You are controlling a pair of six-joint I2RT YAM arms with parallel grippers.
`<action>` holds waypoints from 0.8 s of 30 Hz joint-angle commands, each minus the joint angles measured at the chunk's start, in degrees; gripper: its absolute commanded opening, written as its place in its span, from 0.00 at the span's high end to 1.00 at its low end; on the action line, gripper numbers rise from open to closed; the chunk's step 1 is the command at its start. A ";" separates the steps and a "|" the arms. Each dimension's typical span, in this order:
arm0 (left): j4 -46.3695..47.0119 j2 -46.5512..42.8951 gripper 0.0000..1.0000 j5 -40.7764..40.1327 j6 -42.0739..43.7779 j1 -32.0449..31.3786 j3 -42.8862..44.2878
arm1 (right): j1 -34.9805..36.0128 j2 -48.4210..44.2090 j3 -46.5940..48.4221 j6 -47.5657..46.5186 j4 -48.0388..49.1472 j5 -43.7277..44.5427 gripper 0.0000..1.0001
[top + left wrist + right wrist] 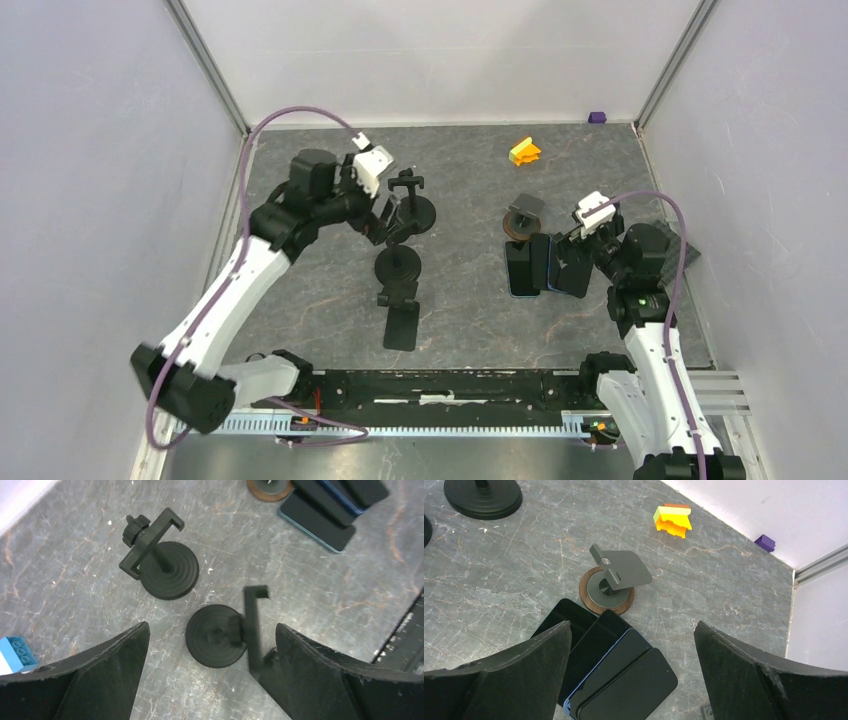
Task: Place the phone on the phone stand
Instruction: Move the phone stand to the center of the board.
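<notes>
Overhead, one grey bench (470, 330), two claws, left claw (212, 627) and right claw (632, 625) both released and empty, four phones (624, 675) fanned flat under the right, two black stands (170, 570), one wood-based stand (606, 592) just beside the phones

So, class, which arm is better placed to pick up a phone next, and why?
The right arm, probably. Its open jaws hang directly over the overlapping phones beside the wood-based stand. The left arm has its open jaws over the two black stands, away from the overlapping phones.
</notes>
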 commanded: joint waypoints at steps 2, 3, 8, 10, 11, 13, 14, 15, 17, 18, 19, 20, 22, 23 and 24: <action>-8.21 -10.10 0.00 4.48 3.09 -1.61 -1.90 | -0.09 1.02 0.63 -0.78 -0.16 -1.76 0.02; -10.20 -10.48 0.00 3.26 4.39 -2.75 -2.58 | -0.14 1.08 0.56 -0.84 -0.14 -1.94 0.03; -18.45 -14.53 0.00 3.08 13.68 -5.80 -10.96 | -0.09 0.93 0.44 -1.10 -0.15 -2.15 0.03; -18.84 -17.02 0.00 3.15 15.72 -7.13 -14.29 | -0.10 0.81 0.35 -1.34 -0.19 -2.40 0.03; -18.87 -17.89 0.00 3.17 16.30 -7.86 -15.56 | -0.13 0.78 0.28 -1.41 -0.15 -2.58 0.03; -18.07 -18.79 0.00 3.59 16.94 -9.42 -17.22 | -0.11 0.85 0.27 -1.55 -0.14 -3.02 0.03; -17.13 -18.94 0.00 3.85 17.04 -10.21 -18.09 | -0.15 0.85 0.17 -1.68 -0.14 -3.21 0.03; -15.75 -19.21 0.00 3.97 17.26 -10.73 -18.84 | -0.12 0.90 0.09 -1.80 -0.14 -3.42 0.03; -12.79 -19.44 0.00 3.90 18.04 -11.78 -20.97 | -0.09 1.07 0.00 -1.89 -0.19 -3.39 0.03; -11.66 -19.31 0.01 3.97 18.52 -12.13 -21.74 | -0.09 1.10 0.00 -1.90 -0.15 -3.46 0.03; -10.41 -19.18 0.02 4.18 18.88 -12.37 -22.49 | -0.13 1.16 -0.09 -1.99 -0.16 -3.48 0.03; -9.46 -19.00 0.04 4.75 19.23 -12.59 -23.11 | -0.09 1.31 -0.09 -2.07 -0.25 -3.55 0.03; -7.78 -18.65 0.11 6.02 19.38 -12.95 -24.10 | -0.09 1.60 -0.09 -2.16 -0.32 -3.65 0.03; -6.87 -18.62 0.15 6.72 19.59 -13.13 -24.62 | -0.10 1.71 -0.05 -2.17 -0.44 -3.66 0.03; -5.98 -18.80 0.20 7.26 19.48 -13.30 -25.32 | -0.09 1.82 0.00 -2.24 -0.39 -3.74 0.03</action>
